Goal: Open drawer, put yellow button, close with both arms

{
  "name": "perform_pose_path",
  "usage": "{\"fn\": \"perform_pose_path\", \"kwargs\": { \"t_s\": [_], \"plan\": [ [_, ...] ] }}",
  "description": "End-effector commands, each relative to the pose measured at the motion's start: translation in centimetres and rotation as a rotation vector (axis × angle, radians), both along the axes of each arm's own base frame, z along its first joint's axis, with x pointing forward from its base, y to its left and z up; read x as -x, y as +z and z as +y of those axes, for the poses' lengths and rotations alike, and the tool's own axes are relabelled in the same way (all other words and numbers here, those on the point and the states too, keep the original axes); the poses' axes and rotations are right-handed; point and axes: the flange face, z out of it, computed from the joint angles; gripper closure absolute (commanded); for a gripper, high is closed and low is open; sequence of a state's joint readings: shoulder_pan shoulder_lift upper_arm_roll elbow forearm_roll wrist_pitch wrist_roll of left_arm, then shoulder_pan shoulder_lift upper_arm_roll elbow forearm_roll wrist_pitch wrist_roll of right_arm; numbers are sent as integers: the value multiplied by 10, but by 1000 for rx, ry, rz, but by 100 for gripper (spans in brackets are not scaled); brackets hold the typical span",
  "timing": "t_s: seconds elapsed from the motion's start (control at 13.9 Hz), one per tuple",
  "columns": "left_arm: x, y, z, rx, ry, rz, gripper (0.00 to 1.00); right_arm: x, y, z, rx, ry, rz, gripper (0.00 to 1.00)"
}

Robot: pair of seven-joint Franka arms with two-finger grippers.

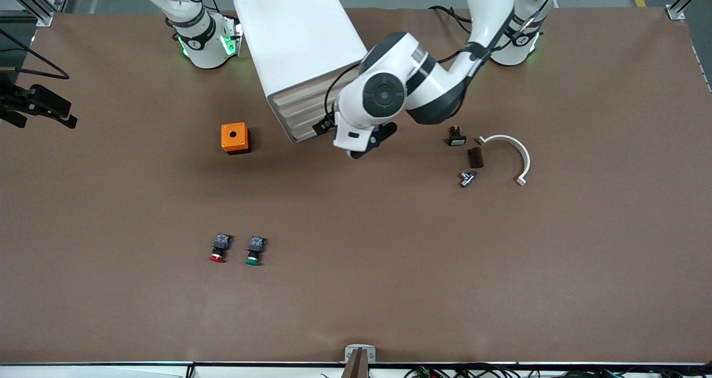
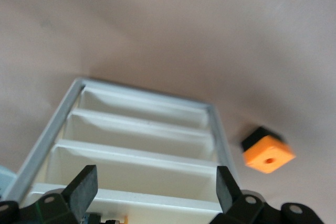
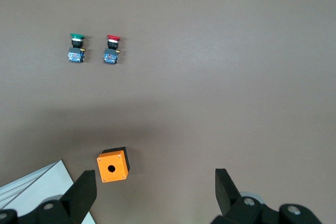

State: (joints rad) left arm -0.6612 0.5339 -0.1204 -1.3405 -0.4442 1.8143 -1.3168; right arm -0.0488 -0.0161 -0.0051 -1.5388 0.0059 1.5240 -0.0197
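Two arms, one white cabinet with four drawers, one orange box, two loose buttons, four small parts. From the right arm's end of the table: the right arm waits, rising out of the front view. Its own wrist view and the front view's left edge show the right gripper, which is spread wide, empty, and high over the table just beside the orange box. Nearer the front camera than that box sit the red button and the green button, side by side, caps toward the camera. The right wrist view catches both, plus a corner of the cabinet. The cabinet stands between the two bases, and the drawer is the top one of its stack. The left gripper is right at the cabinet's front, well above the table. Its wrist view shows the fingers wide apart and gripping nothing, with all four drawer fronts in a row. A yellow-orange speck shows at the picture's edge by the top drawer; whether it is the yellow button, or lies in the drawer, I cannot tell. Toward the left arm's end, only in the front view: a small black part, a brown block, a metal fitting and a white curved clip.
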Motion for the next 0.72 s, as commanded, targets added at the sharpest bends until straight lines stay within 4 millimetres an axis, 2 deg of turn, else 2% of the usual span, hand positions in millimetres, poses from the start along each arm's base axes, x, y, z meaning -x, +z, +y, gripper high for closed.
{"fn": "perform_pose_path", "kwargs": {
  "t_s": [0.0, 0.14, 0.22, 0.36, 0.5, 0.65],
  "plan": [
    [-21, 64, 48, 5, 10, -86, 1, 6, 3, -2, -6, -12, -11, 0],
    [-20, 119, 88, 4, -108, -179, 1, 7, 2, -4, -8, -48, -7, 0],
    [-18, 141, 109, -2, -159, -204, 1, 7, 2, -4, -8, -74, -5, 0],
    [-14, 180, 164, -25, -226, -201, 1, 7, 1, -3, -8, -74, 1, 0],
    [-21, 205, 219, -7, -303, -226, 1, 7, -1, -3, -8, -68, 6, 0],
    [-34, 219, 283, 19, -369, -249, 1, 9, -2, -3, -8, -61, 9, 0]
  ]
}}
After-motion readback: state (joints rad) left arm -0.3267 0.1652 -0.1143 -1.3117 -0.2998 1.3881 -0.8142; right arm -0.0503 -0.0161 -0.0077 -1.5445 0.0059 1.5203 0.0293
